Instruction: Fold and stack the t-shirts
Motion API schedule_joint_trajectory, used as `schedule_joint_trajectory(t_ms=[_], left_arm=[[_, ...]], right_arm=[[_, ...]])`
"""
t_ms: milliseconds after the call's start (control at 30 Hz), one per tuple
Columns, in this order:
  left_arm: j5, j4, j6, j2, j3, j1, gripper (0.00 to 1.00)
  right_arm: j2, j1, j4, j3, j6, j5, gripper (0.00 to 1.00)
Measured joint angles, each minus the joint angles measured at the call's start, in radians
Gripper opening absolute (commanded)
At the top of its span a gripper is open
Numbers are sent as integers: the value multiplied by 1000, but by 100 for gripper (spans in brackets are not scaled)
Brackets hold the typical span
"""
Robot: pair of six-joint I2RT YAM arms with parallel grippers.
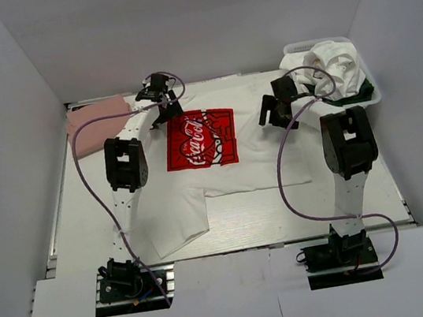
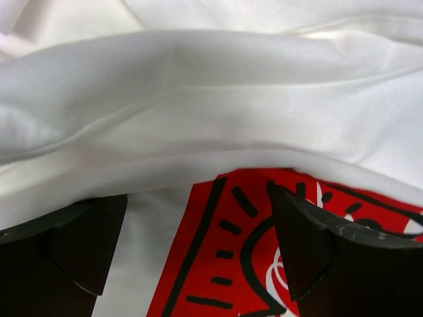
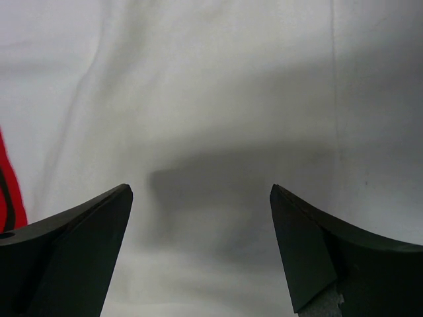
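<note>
White-walled table [image 1: 283,211] carries the white t-shirt [image 1: 267,158] spread mid-table, its red print [image 1: 201,138] reading "Coca-Cola". Over the print's far edge the left gripper [image 2: 199,198] gapes empty; the right gripper [image 3: 201,191] gapes over plain cloth. Far left lies the salmon-pink t-shirt [image 1: 98,116].

The white t-shirt [image 1: 264,162] is soft, matt, creased cloth; its red print [image 1: 201,138] looks smooth. The pink t-shirt [image 1: 98,116] left of it is matt cloth. The basket [image 1: 320,40] right of it is white plastic. The table [image 1: 284,219] beneath looks pale and streaked.
</note>
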Motion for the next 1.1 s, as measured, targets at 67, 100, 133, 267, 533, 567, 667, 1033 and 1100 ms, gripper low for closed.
schedule_joint_trajectory(t_ms=[67,100,133,267,533,567,667,1033,1100], left_arm=[[17,-11,5,-25,-27,3,100],[24,-21,8,-48,-52,0,100],[30,-30,10,-77,-86,-3,100],[39,-25,-10,-382,-426,-30,100],[19,-12,-253,-1249,-1260,-80,100],[38,-16,-278,-1301,-1346,-82,100],[125,-56,-351,-1320,-1561,-90,100],[246,-250,-454,-1296,-1695,-156,91],[264,-250,-458,-1291,-1717,-165,87]], right_arm=[[-18,14,-13,8,-37,-11,90],[-36,25,-25,8,-51,-13,90],[-64,38,-34,4,-64,-12,90],[-300,101,-8,-132,-83,-8,90],[-690,124,80,-518,21,40,90],[-701,121,77,-549,42,49,90],[-718,114,64,-581,90,61,90],[-765,85,190,-647,145,26,90],[-757,78,192,-647,148,18,90]])
